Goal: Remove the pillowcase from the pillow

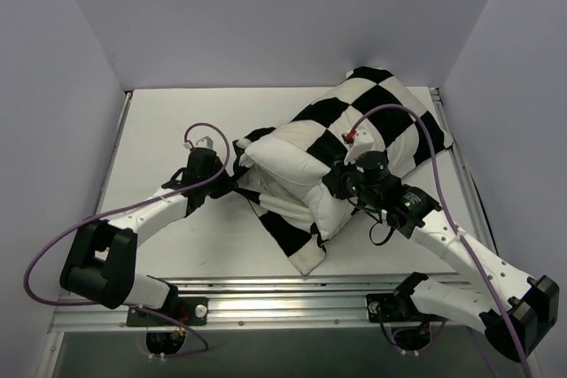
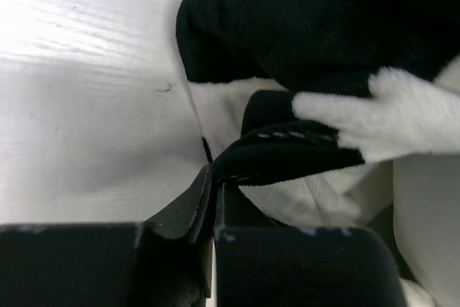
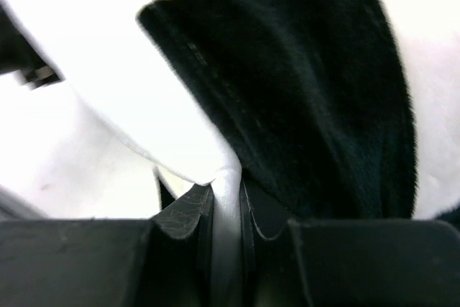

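White tabletop (image 1: 177,121), plain walls all round. So the pillow (image 1: 292,161) sits mid-table with its near-left half bare and bulging out. The checkerboard pillowcase (image 1: 381,112) covers the far-right half and trails loose toward the near edge. At the pillow's left end the left gripper (image 1: 232,174) has its jaws pressed together on the pillowcase's black hem. Over on the right, the right gripper (image 1: 338,179) is pinching a fold of smooth white pillow fabric, just beside the fuzzy black edge.
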{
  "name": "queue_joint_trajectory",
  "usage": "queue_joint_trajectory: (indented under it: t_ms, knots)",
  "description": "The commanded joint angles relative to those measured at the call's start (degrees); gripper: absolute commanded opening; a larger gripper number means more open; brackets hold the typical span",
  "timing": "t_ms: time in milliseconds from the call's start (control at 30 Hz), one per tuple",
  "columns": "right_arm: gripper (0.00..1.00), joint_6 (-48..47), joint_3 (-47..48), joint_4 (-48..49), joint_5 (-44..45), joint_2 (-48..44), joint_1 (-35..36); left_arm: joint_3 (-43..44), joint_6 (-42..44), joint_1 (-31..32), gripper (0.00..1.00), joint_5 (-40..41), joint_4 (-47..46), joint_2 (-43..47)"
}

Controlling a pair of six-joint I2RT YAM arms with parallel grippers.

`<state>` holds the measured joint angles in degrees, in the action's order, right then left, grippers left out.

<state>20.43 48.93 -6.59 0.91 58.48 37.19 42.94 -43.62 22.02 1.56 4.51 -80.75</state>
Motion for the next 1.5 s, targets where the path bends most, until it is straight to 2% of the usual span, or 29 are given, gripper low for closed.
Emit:
queue_joint_trajectory:
  t_ms: [0, 100, 167, 300, 333, 367, 400, 433, 467, 500, 533, 567, 633, 667, 700, 800, 900, 933, 1033, 1100, 1200, 1333, 1467]
  knots:
    - [0.0, -4.25, 1.44, -2.39, -11.74, -5.21, -2.12, -1.36, -0.06, -1.2, 0.04, 4.86, -9.06, -3.44]
    - [0.0, -3.82, 0.82, 2.36, -20.48, -5.04, -1.95, -0.05, -1.38, 2.14, 0.04, 4.15, -15.75, -5.64]
    - [0.0, -3.11, -0.06, 5.79, -26.9, -4.08, -1.77, 1.71, -2.35, 3.55, 0.09, 2.66, -20.84, -7.3]
    - [0.0, -2.85, -1.11, 8.0, -25.88, 0.13, -1.24, 2.77, -4.9, 3.64, 0.27, 0.11, -27.53, -6.62]
    - [0.0, -3.11, -1.03, 6.86, -23.87, 1.01, -1.24, 2.24, -4.73, 3.56, 0.4, 0.02, -27.98, -5.66]
    - [0.0, -3.28, -0.33, 6.51, -23.5, 1.81, -1.16, 1.98, -4.55, 3.56, 0.48, 0.37, -27.11, -2.69]
    - [0.12, -3.55, 0.02, 4.67, -23.32, 2.86, -1.24, 1.71, -4.37, 3.12, 0.57, 0.63, -25.54, -0.74]
    - [0.2, -4.07, 0.38, 3.44, -23.32, 2.96, -1.16, 1.36, -3.15, 2.85, 0.72, 0.9, -21.6, 1.19]
    - [0.35, -4.34, 1.34, 2.9, -23.06, 2.87, -1.15, 0.58, -2.53, 2.68, 0.79, 1.94, -19.22, 5.73]
    - [0.42, -4.69, 1.96, 2.2, -22.53, 2.61, -1.24, 0.22, -2.09, 2.42, 0.85, 2.65, -16.15, 8.3]
    - [0.47, -4.95, 2.48, 0.8, -22.01, 2.34, -1.24, 0.04, -1.57, 1.63, 0.9, 3.26, -9.15, 10.59]
    - [0.57, -5.48, 3.1, 0.01, -20.87, 1.73, -1.24, -0.05, -1.13, 1.36, 0.95, 3.79, -5.6, 15.14]
    - [0.66, -6.18, 5.47, -2.53, -19.55, 1.29, -1.42, 0.22, 0.01, 0.92, 1.0, 5.99, 6.23, 19.38]
    - [0.71, -6.88, 6.26, -3.42, -19.1, 0.85, -1.42, 0.3, 0.2, 0.92, 0.94, 6.69, 9.25, 23.32]
    - [0.73, -7.15, 7.92, -5.0, -17.88, 0.76, -1.51, 0.65, 0.55, 0.74, 0.94, 7.39, 15.03, 26.92]
    - [0.76, -7.24, 9.43, -6.94, -13.14, -0.12, -1.85, 1.62, 1.34, 0.83, 0.94, 7.14, 21.4, 31.25]
    - [0.78, -6.46, 9.87, -9.05, -3.39, 0.23, -2.12, 1.8, 0.82, 1.44, 0.94, 0.48, 24.23, 34.25]
    - [0.79, -6.28, 9.52, -9.58, 1.24, 0.49, -2.21, 1.19, -1.1, 2.05, 0.94, -4.76, 22.49, 34.43]
    - [0.84, -4.7, 8.29, -9.67, 5.5, 1.29, -2.73, -0.04, -6.63, 7.49, 0.94, -9.29, 15.13, 32.86]
    - [0.89, -3.73, 6.63, -8.8, 6.83, 0.94, -3.0, -0.31, -8.41, 14.93, 0.94, -7.11, 11.41, 30.14]
    - [0.92, -2.67, 4.16, -6.6, 6.48, -0.12, -3.44, 1.0, -9.56, 22.6, 0.94, -3.76, 4.91, 24.69]
    - [0.94, -2.41, 2.05, -6.33, 6.04, -0.73, -3.61, 3.99, -10.61, 26.49, 0.94, -2.97, 1.37, 15.82]
    - [0.94, -2.41, -0.23, -5.54, 4.11, -2.14, -3.7, 6.01, -10.96, 28.51, 0.94, -0.43, 1.46, 11.85]
